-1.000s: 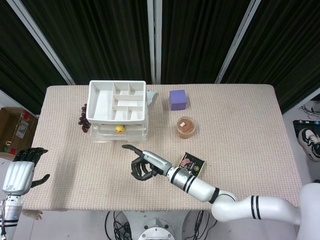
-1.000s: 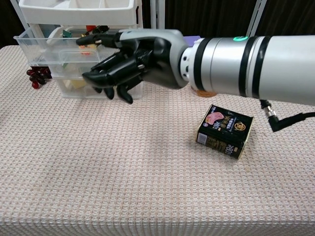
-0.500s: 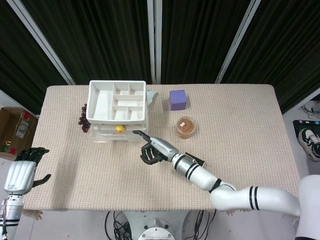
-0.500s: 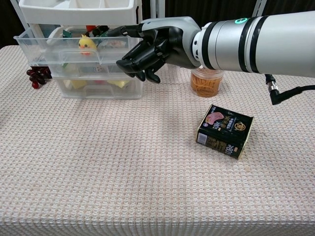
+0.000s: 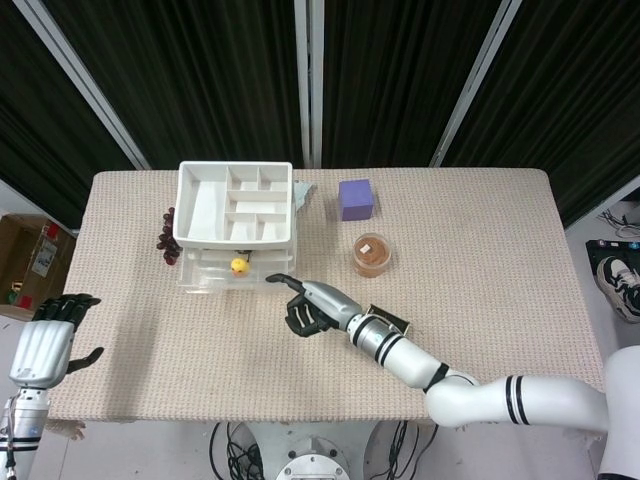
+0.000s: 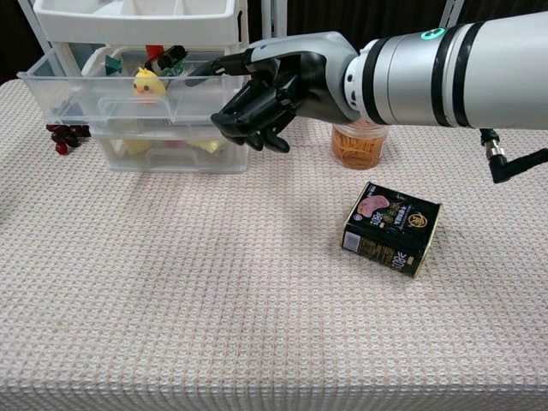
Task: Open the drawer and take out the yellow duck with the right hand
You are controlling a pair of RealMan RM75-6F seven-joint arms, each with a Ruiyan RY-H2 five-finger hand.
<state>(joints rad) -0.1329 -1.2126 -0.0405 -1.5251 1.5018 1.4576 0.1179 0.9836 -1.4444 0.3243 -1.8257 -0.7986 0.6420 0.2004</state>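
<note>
The white drawer unit [image 5: 235,215] stands at the back left of the table. Its clear upper drawer [image 6: 120,89] is pulled out, and the yellow duck [image 6: 147,82] sits inside among other small items; the duck [image 5: 239,266] also shows from above. My right hand [image 6: 276,89] hovers at the drawer's front right corner, one finger stretched out to touch the rim and the rest curled in, holding nothing. From above, that right hand [image 5: 310,308] lies right of the duck. My left hand [image 5: 45,345] hangs off the table's left edge with its fingers apart and empty.
Dark grapes [image 5: 167,240] lie left of the drawer unit. A purple cube [image 5: 356,198] and a tub of orange-brown food [image 6: 362,141] stand to its right. A black tin [image 6: 391,228] lies just behind my right forearm. A cardboard box [image 5: 25,258] sits on the floor at left.
The clear drawer has slid further out toward the front, showing the duck more fully. My right hand drew back with it after reaching the drawer's corner. The left hand stayed put.
</note>
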